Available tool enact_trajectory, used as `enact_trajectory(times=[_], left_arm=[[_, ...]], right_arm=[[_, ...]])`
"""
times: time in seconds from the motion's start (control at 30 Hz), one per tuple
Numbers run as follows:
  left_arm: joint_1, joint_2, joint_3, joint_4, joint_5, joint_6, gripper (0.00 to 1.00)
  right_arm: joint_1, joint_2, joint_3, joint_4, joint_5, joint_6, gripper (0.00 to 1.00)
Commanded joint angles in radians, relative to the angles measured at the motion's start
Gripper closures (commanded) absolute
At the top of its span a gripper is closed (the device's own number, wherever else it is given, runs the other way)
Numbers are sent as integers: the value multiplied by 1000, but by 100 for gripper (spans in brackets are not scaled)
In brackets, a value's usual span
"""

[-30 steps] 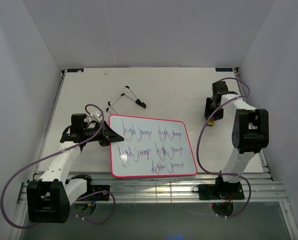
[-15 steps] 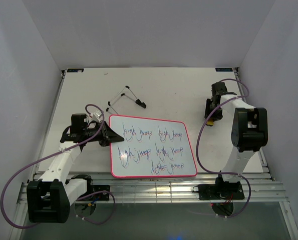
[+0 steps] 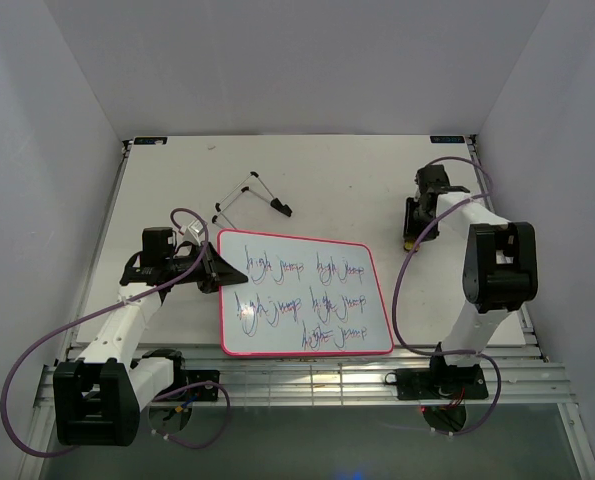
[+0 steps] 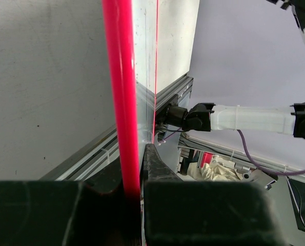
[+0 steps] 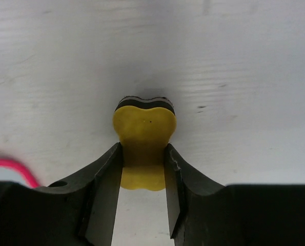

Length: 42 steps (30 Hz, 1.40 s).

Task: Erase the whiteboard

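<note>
Whiteboard (image 3: 305,295): pink-red rim, rounded corners, on the worktop (image 3: 347,180) at centre, toward 6 o'clock. Three rows of blue-purple scribbled writing cover its face, none wiped.

Left arm: reaches in from 9 o'clock. Left claw (image 3: 215,268) is closed on the board's 9 o'clock edge; the wrist view shows the red rim running straight between the two fingers, pinched. That edge is lifted off the worktop.

Right arm: stretched toward 2 o'clock of the board, well apart from it. Right claw (image 5: 143,164) is clamped on a yellow eraser (image 5: 144,130), one finger on each side of its narrow waist.

Black wire stand (image 3: 247,195): lies folded at 11 o'clock of the board, close to it.

Eraser: black layer at its far end, facing the worktop; contact not discernible. A bit of the red rim shows at 8 o'clock in the right wrist view.
</note>
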Motion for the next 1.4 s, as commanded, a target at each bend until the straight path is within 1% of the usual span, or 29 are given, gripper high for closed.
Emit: enact_trajectory(times=[0.0,0.03,0.07,0.1,0.13,0.17,0.23,0.27,0.33,0.37,0.4,0.47,0.63,0.73,0.8,0.93,1.03,1.1,1.17,1.3,1.37], left_arm=[[-6,-9,23,10,-115,105,100],[-6,-2,31,14,-116,108,100],[-6,2,34,12,-118,111,100],[-6,4,37,12,-118,120,100],[-6,7,42,12,-118,123,100],[-6,10,48,12,-118,131,100],[-5,11,49,12,-115,142,100],[-5,10,49,18,-115,143,100],[-5,7,46,26,-106,143,100],[-6,-1,43,33,-101,143,100],[-6,-7,40,35,-99,143,100],[-6,-22,36,43,-95,140,100],[-6,-56,28,56,-81,137,100],[-5,-53,26,56,-80,137,100],[-6,-50,26,56,-75,137,100],[-6,-36,23,58,-63,139,100],[-6,-28,22,66,-53,139,100],[-6,-19,22,69,-50,139,100],[-6,-9,19,78,-49,137,100],[-6,7,17,87,-40,139,100],[-6,5,17,90,-37,139,100]], right_arm=[[139,-162,-11,39,-158,-10,67],[180,-185,-10,44,-187,-14,67],[280,-204,-1,44,-211,-16,67],[335,-225,11,38,-257,-17,67],[387,-230,24,36,-279,-7,67],[499,-230,54,36,-299,-1,67],[607,-213,87,48,-336,12,67],[706,-201,110,48,-330,24,67],[791,-158,183,50,-297,36,67],[855,-138,211,47,-287,42,67],[880,-103,264,41,-273,45,67],[929,-57,306,33,-257,56,67],[978,22,400,4,-237,62,67],[975,48,394,-10,-192,61,66],[962,52,381,-31,-162,58,66],[873,31,314,-39,-159,62,66],[857,39,321,-83,-132,49,66],[865,58,373,-103,-164,36,66],[900,84,416,-114,-168,26,66],[966,166,606,-154,-207,21,66],[988,207,662,-157,-243,24,66]])
